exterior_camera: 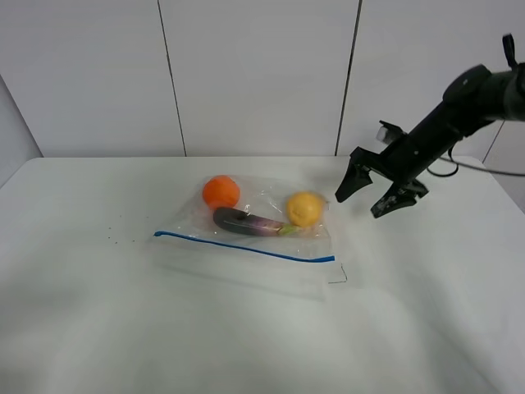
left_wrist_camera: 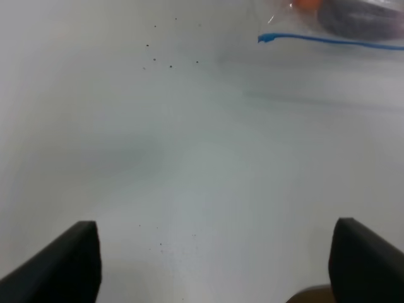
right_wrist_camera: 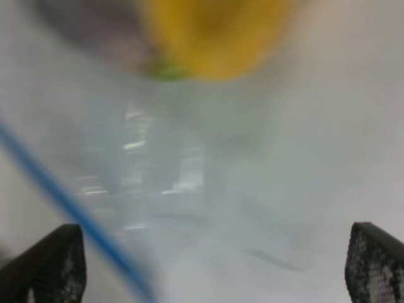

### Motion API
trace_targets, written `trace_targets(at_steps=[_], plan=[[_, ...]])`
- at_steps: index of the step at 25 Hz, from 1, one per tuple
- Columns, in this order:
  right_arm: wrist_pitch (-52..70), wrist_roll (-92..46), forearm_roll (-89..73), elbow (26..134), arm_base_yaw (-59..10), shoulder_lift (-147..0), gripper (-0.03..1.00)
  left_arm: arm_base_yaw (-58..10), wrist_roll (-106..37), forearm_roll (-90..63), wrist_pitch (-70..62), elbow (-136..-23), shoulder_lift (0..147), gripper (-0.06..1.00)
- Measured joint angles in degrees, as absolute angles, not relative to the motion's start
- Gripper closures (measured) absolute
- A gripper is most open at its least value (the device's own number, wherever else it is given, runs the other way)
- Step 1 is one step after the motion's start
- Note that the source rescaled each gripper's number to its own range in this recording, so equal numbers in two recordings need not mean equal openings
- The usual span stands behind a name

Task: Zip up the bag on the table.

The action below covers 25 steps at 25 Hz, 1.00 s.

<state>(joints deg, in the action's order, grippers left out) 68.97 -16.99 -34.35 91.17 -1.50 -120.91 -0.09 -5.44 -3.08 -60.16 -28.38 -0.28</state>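
The clear bag (exterior_camera: 262, 238) lies flat in the middle of the white table (exterior_camera: 98, 328). Its blue zip strip (exterior_camera: 246, 246) runs along the near edge. Inside are an orange fruit (exterior_camera: 221, 192), a yellow fruit (exterior_camera: 304, 208) and a dark purple eggplant (exterior_camera: 246, 222). My right gripper (exterior_camera: 367, 194) is open, hovering just right of the bag's right end. Its wrist view shows the bag (right_wrist_camera: 189, 164), blurred, with the strip (right_wrist_camera: 69, 202) and the yellow fruit (right_wrist_camera: 214, 38). My left gripper (left_wrist_camera: 214, 262) is open over bare table, with the strip's left end (left_wrist_camera: 328, 41) far ahead. The left arm is outside the high view.
Tiny dark specks (exterior_camera: 115, 238) dot the table left of the bag. A white panelled wall (exterior_camera: 254, 74) stands behind the table. A cable (exterior_camera: 484, 168) trails from the right arm at the far right.
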Motion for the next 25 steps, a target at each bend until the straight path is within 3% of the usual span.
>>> trace_targets(at_steps=[5, 10, 16, 25], plan=[[69.14, -5.61, -10.55, 101.24, -3.69, -120.22, 0.03, -0.09, -5.44, -3.08, -60.16, -28.38, -0.28, -0.06], [69.30, -3.64, -5.81, 100.85, -3.74, -117.26, 0.03, -0.09, -5.44, -3.08, -60.16, -28.38, -0.28, -0.06], [69.34, -3.64, -5.39, 91.81, -3.74, -108.49, 0.03, -0.09, -5.44, -3.08, -60.16, -28.38, -0.28, -0.06], [69.42, -3.69, -5.39, 66.37, -3.74, -85.73, 0.03, -0.09, -5.44, -3.03, -60.16, -28.38, -0.28, -0.06]])
